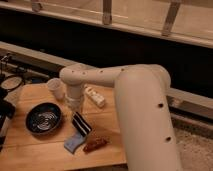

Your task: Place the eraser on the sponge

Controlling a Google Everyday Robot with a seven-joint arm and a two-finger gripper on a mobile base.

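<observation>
The eraser (82,125), a black block with white stripes, hangs tilted just under the end of my white arm. My gripper (78,117) is shut on its upper end. Directly below and slightly left lies the light blue sponge (72,143), flat on the wooden table (30,152). The eraser's lower edge sits at or just above the sponge's far edge; I cannot tell whether they touch.
A dark round bowl (44,118) stands to the left of the sponge. A reddish-brown sausage-shaped item (95,145) lies right beside the sponge. A white cup (56,88) and a white bottle (95,96) sit behind the arm. The table's front edge is close.
</observation>
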